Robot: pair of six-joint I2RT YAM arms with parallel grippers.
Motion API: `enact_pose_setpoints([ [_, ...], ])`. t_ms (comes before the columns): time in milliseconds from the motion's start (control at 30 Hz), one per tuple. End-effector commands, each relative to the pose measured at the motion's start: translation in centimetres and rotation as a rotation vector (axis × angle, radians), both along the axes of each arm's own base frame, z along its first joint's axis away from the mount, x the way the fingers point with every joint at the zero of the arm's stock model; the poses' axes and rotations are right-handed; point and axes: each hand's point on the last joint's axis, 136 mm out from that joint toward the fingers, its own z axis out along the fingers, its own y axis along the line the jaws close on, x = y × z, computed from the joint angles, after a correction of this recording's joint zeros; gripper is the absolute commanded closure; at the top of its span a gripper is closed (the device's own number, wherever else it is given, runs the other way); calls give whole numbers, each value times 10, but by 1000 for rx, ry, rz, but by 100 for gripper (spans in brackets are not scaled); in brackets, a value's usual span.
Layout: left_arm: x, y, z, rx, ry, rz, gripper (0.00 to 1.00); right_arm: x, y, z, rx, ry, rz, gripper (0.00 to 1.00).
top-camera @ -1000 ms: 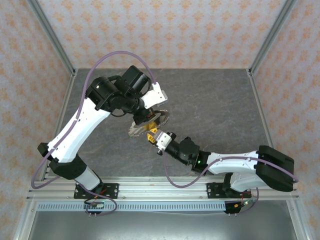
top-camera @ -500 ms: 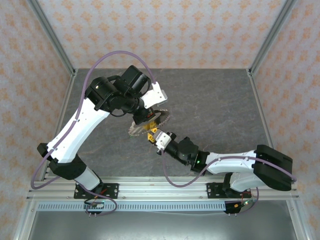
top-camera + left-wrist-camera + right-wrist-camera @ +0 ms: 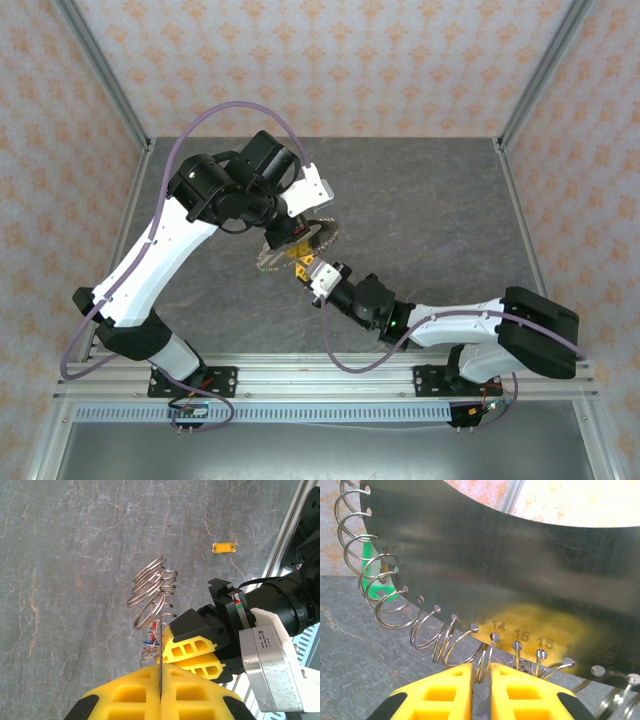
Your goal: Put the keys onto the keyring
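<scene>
My left pincer (image 3: 161,676) is pressed together on the edge of the keyring (image 3: 520,565), a thin numbered plate hung with rings, held above the middle of the tabletop (image 3: 70,555). From the near right, my right pincer (image 3: 481,674) is open around one wire ring (image 3: 485,656) below hole 14.

- I see the keyring (image 3: 520,565) as a flat grey metal plate with a curved rim. The holes along the rim are stamped 14, 15, 16, and wire split rings (image 3: 395,611) hang from them.
- It is up off the surface (image 3: 75,555), seen edge-on and pinched in my left claw (image 3: 161,672).
- The ring under hole 14 sits in the narrow gap of my right claw (image 3: 481,672). I can't tell if it is gripped.
- Tiny red and blue keys (image 3: 150,641) hang among the lower rings.
- A green key (image 3: 371,575) shows behind the left rings.
- A yellow-orange key (image 3: 223,547) lies flat on the surface, well apart.
</scene>
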Motion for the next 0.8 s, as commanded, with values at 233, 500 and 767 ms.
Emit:
enact_pose_setpoints([
  [233, -7, -1, 11, -48, -12, 1, 100, 8, 1, 24, 87, -25, -25, 88],
  [500, -7, 0, 9, -45, -14, 4, 100, 7, 3, 27, 114, -29, -10, 87],
  [767, -6, 1, 10, -45, -22, 10, 100, 6, 5, 31, 134, -30, -2, 87],
])
